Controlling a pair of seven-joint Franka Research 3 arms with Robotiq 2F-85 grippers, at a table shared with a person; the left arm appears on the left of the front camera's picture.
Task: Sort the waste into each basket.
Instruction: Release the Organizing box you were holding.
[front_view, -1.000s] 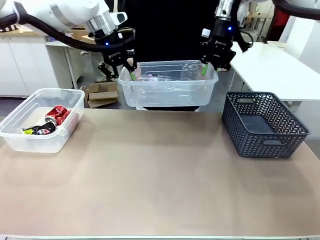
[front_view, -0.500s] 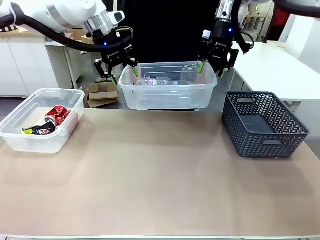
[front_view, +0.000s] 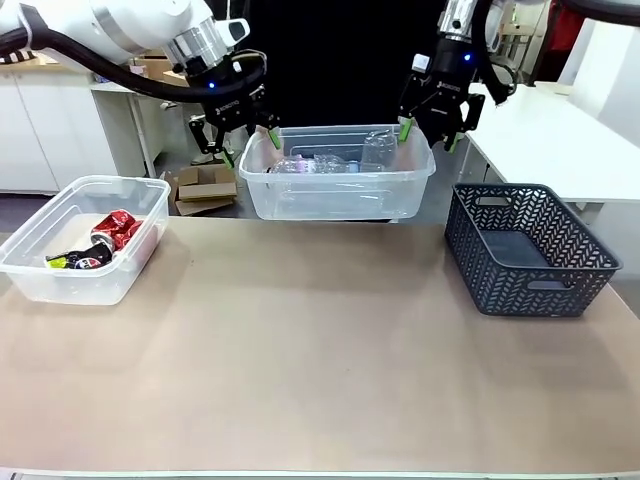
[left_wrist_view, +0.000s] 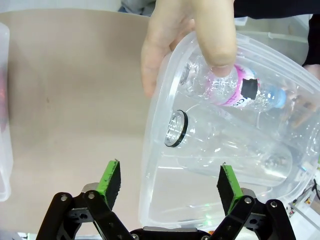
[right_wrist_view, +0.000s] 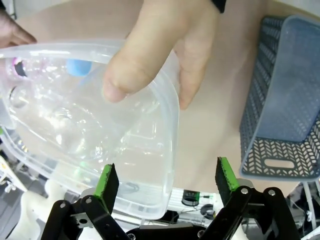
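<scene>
Two grippers flank the far tub, both with jaws spread wide and nothing between the green pads: the left gripper (front_view: 248, 143) sits just off the tub's left end, the right gripper (front_view: 430, 133) just off its right end. In each wrist view the rim of that tub (left_wrist_view: 155, 125) lies between the open fingers without being pinched, and a person's hand (left_wrist_view: 192, 35) grips one end while the other hand (right_wrist_view: 160, 45) holds the opposite end, thumbs hooked over the rim.

Inside lie clear plastic bottles (left_wrist_view: 225, 160), one with a blue cap (right_wrist_view: 77, 66). They look light, thin-walled and slippery, likely to dent if squeezed hard; the neck or the ribbed middle seems the safest place to grip. The tub itself appears flexible, so its flared rim is the natural handhold.

The near-left tub (front_view: 40, 285) rests on the table (front_view: 320, 380) holding crushed red cans (front_view: 115, 228). The dark lattice basket (front_view: 528, 250) stands empty at the right.

Compared with a second ago, the grippers have let go of the rim and backed off slightly upward, leaving the tub in the person's hands.
</scene>
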